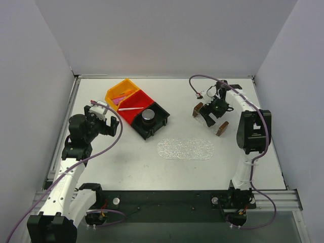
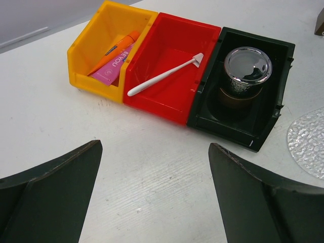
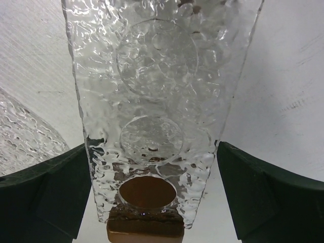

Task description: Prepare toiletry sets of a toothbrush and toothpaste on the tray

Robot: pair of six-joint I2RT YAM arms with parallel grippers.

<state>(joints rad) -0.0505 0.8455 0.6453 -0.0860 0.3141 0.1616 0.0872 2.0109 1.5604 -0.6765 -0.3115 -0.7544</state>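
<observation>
Left gripper (image 2: pixel 154 152) hangs spread wide, facing the red bin (image 2: pixel 157 104). Right gripper (image 3: pixel 154 152) straddles the clear rack (image 3: pixel 152 101) with its fingers right at the sides, but I can't tell if it's actually clamping. The tray (image 1: pixel 185 149) lies flat mid-table. The toothbrush (image 2: pixel 164 76) lies slanted in the red bin, and the orange and pink toothpaste tubes (image 2: pixel 114 68) sit together in the orange bin (image 2: pixel 96 76) next door.

Our left arm (image 1: pixel 76 147) reaches up from the near left, and the left gripper (image 2: pixel 154 152) tilts downward with its jaws wide apart. Our right arm (image 1: pixel 253 131) folds at the right, its right gripper (image 1: pixel 211 115) pointing down, fingers (image 3: pixel 45 197) spread wide.
</observation>
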